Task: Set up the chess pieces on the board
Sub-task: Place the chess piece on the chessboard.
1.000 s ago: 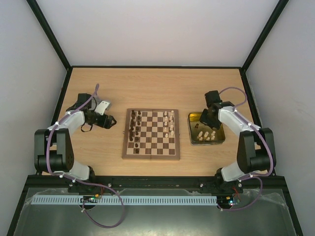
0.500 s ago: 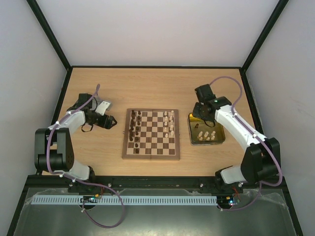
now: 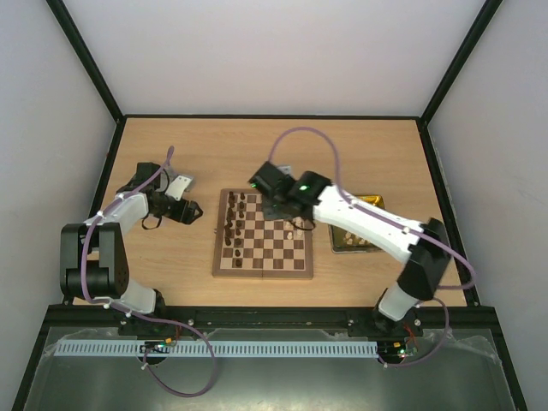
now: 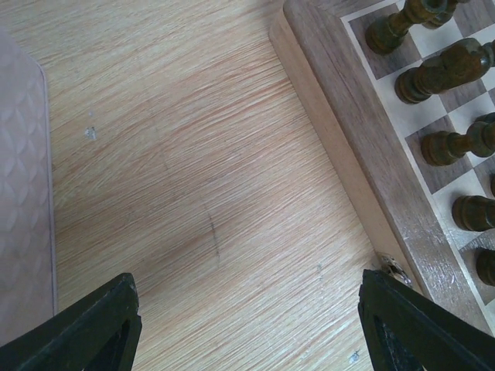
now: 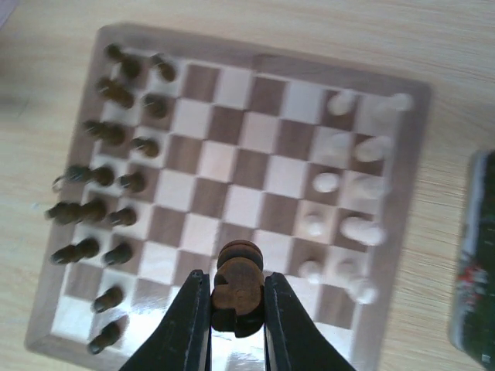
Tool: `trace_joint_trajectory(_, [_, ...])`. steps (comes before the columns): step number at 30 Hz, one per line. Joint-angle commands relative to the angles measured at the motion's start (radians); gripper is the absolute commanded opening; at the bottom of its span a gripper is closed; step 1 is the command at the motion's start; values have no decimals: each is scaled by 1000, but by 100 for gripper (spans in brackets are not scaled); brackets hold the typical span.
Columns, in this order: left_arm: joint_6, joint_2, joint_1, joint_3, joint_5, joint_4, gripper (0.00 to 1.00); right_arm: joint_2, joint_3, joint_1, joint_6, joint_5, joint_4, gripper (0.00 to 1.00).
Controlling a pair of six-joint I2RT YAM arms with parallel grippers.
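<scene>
Top external view, the desk asks: where do the two arms stand?

Photographer: The right arm [image 3: 368,224] stretches leftward across the board [image 3: 221,257], its wrist over the far half of the squares. The left arm [image 3: 120,214] is folded at the table's [image 3: 257,145] left side, with the left gripper [image 3: 190,211] low and pointing toward the board's left edge.

Desk: And the jaws?

Photographer: On the right wrist camera, the right gripper [image 5: 236,287] is pinched narrowly on a dark brown piece [image 5: 238,267], which sits upright between the two fingers and is raised above the squares. It hangs over the open middle files, between the two camps. On the left wrist camera, the left gripper's two black fingertips [image 4: 97,328] stand wide apart at the bottom corners of the frame. Between them is only bare wood grain, and the board's border lies just to the right.

Desk: How are the pieces laid out?

Photographer: The dark pieces [image 5: 108,178] fill the two left-hand files, all standing upright. The cream pieces [image 5: 344,185] are spread over the two right-hand files, and I cannot tell how many because they are blurred. A gold tin tray [image 3: 377,199] sits on the table just right of the board, partly hidden under the right arm. A few cream pieces show inside it.
</scene>
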Motion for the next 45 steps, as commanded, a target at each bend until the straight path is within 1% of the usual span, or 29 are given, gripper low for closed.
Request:
trace_joint_trajectory(1, [0, 3, -3, -12, -13, 7, 78, 148, 174, 139, 16, 74, -125, 5])
trace_joint_trajectory(3, [-2, 2, -3, -11, -16, 9, 78, 213, 248, 187, 7, 63, -138, 5])
trace_joint_trajectory(7, [-6, 4, 0, -11, -29, 13, 78, 312, 342, 251, -7, 23, -153, 5])
trace_joint_trajectory(12, [-9, 10, 6, -11, -32, 19, 78, 393, 391, 290, -37, -49, -159, 5])
trace_joint_trajectory(15, [-9, 14, 7, -10, -30, 19, 78, 431, 417, 308, -48, -62, -167, 5])
trace_joint_trajectory(20, [-10, 16, 8, -10, -30, 21, 78, 462, 413, 317, -57, -96, -160, 9])
trace_joint_trajectory(28, [-16, 14, 11, -10, -35, 22, 79, 498, 409, 319, -64, -124, -131, 9])
trace_joint_trajectory(33, [-17, 13, 14, -11, -37, 24, 80, 518, 388, 319, -64, -133, -100, 11])
trace_joint_trajectory(45, [-18, 14, 19, -15, -37, 27, 80, 573, 406, 319, -64, -93, -73, 9])
